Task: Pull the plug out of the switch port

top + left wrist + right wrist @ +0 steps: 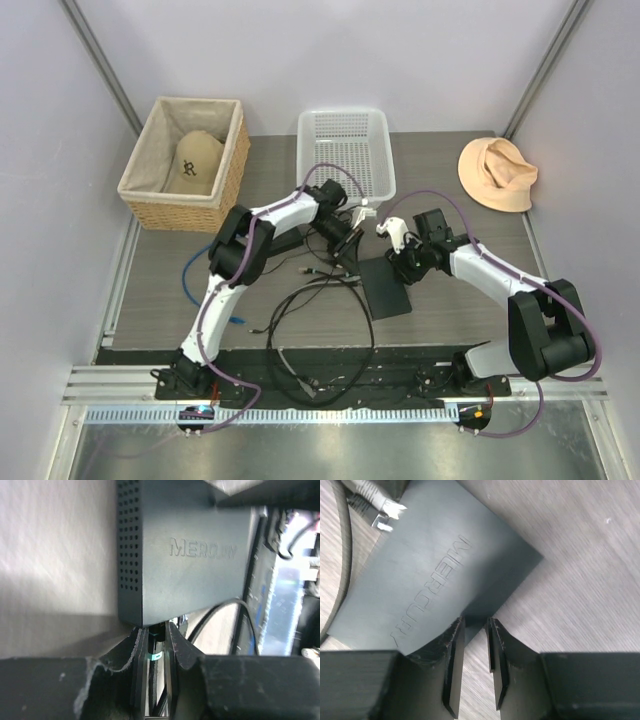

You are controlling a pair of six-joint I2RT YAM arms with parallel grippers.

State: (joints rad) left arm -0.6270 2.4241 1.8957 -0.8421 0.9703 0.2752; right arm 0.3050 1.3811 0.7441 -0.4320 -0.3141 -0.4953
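Observation:
The flat matte-black switch box [385, 288] lies mid-table; its "MERCURY" face shows in the left wrist view [195, 555] and the right wrist view [435, 575]. A black plug [156, 639] with a green tag sits in the port on the box's narrow edge. My left gripper [156, 630] is shut on this plug, right against the box edge; from above it [348, 250] is at the box's far-left corner. My right gripper [476, 625] straddles the box's opposite edge, its jaws still open around the box's thickness; from above it [398, 262] is at the far-right side.
Black cables [320, 320] loop in front of the box, and a blue cable [195, 275] lies at left. A grey-tipped plug [375, 500] sits by the box's far corner. A wicker basket [185, 165], a white plastic basket [345, 150] and a peach hat [497, 172] stand at the back.

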